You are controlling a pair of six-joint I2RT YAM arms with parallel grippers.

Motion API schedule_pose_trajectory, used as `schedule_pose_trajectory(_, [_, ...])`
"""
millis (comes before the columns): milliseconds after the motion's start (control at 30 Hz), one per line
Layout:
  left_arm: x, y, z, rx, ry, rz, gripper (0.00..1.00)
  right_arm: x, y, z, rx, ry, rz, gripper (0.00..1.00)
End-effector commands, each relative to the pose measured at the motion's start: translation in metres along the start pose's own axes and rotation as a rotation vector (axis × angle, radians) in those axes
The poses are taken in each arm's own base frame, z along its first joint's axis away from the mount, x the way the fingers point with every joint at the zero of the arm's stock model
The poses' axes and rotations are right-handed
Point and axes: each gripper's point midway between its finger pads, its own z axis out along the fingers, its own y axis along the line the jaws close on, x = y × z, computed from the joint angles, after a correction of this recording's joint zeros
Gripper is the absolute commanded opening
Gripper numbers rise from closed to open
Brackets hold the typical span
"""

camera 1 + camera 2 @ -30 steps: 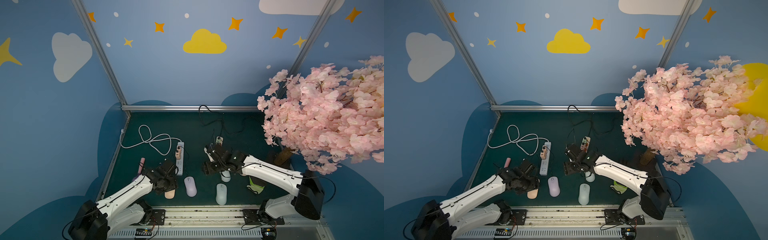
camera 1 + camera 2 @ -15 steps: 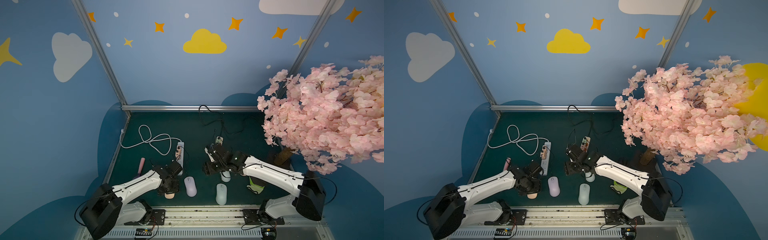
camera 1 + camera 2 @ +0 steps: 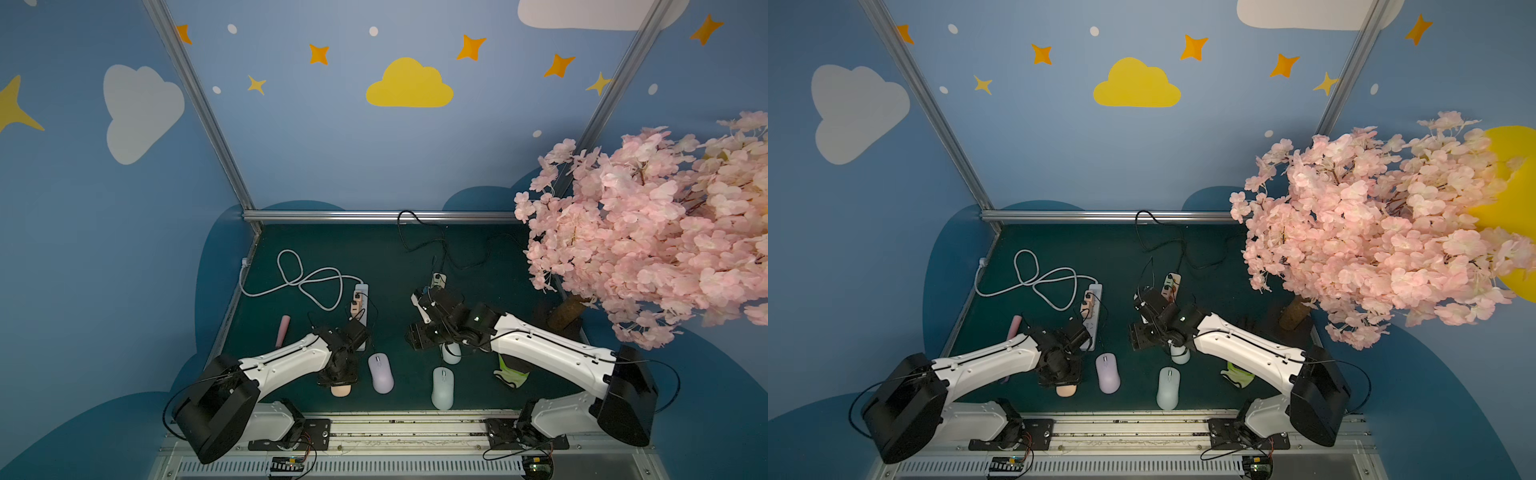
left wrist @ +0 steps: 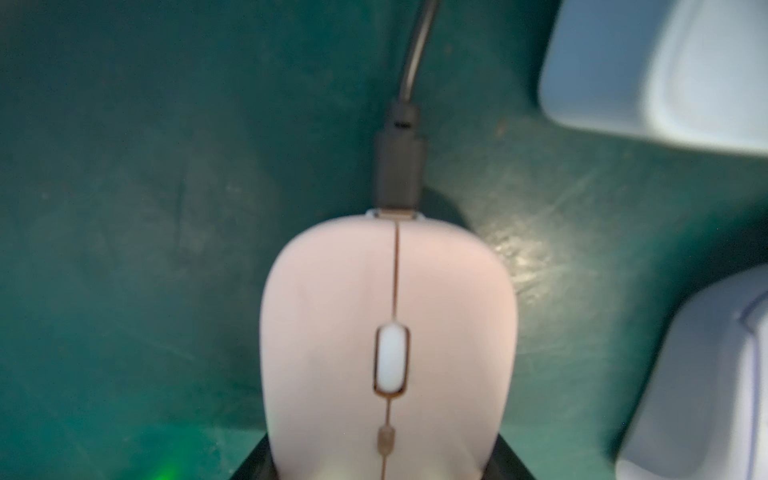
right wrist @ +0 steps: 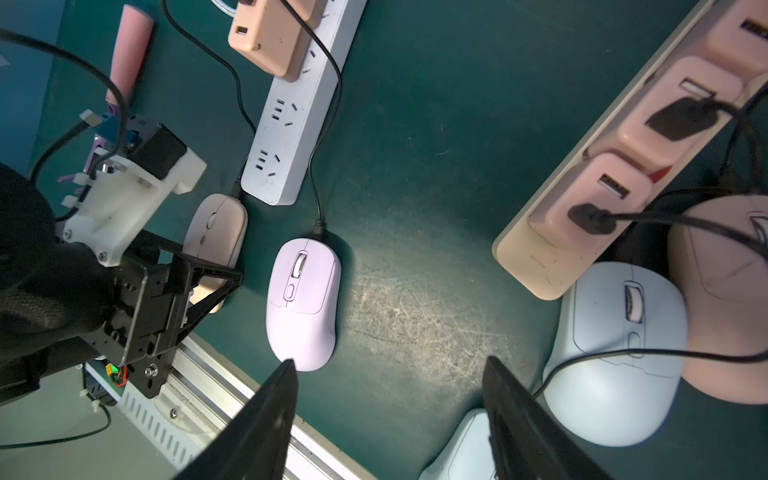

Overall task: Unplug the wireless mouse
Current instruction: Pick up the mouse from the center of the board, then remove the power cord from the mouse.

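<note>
step: taking hold of the mouse; plug not yet out
left gripper (image 3: pixel 338 372): jaws straddle the pink mouse (image 4: pixel 388 345); clamped or just short, cannot tell
plug (image 4: pixel 399 166): seated in the mouse's nose, ahead of those jaws
right gripper (image 5: pixel 390 362): jaws apart, empty, bare mat between them
next: likely left moves the mouse up to the left power strip

The pink mouse (image 4: pixel 332 353) looks smooth matt plastic; the green mat (image 4: pixel 124 208), scuffed and scratched.

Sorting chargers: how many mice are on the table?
5: peach mouse leftmost, purple mouse beside it, pale blue mouse further right, paler mouse behind it, pink mouse by the pink strip; more may hide.
</note>
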Motion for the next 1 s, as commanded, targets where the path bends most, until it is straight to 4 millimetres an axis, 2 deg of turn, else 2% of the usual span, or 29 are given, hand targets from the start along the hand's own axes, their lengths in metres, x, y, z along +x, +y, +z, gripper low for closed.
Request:
schedule_pose_trajectory(0, [-0.004, 0.006, 0.006, -0.016, -0.036, -0.002, 0.57, -0.004, -0.004, -0.007, 0.005, -0.041, 0.023, 0.7])
schedule_pose_trajectory(167, [-0.008, 0.008, -0.004, 0.001, -0.075, -0.009, 0.48, -0.011, -0.008, -0.013, 0.013, -0.077, 0.05, 0.7])
schedule_pose_trajectory(300, [-0.021, 0.005, -0.032, 0.055, -0.2, 0.009, 0.36, -0.026, -0.018, -0.024, 0.033, -0.168, 0.104, 0.7])
schedule_pose_trajectory(467, [-0.044, -0.01, -0.07, 0.21, -0.414, 0.066, 0.21, -0.049, -0.017, -0.034, -0.04, -0.296, 0.125, 0.71])
schedule_pose_trajectory(533, [-0.049, -0.011, -0.082, 0.253, -0.466, 0.061, 0.04, -0.054, -0.019, -0.036, -0.053, -0.322, 0.142, 0.7])
schedule_pose_trajectory(767, [-0.067, -0.021, -0.103, 0.358, -0.614, 0.091, 0.03, -0.071, -0.02, -0.042, -0.104, -0.32, 0.191, 0.7])
schedule_pose_trajectory(967, [-0.085, -0.026, -0.116, 0.333, -0.708, 0.152, 0.03, -0.095, -0.009, -0.051, -0.255, -0.352, 0.234, 0.69])
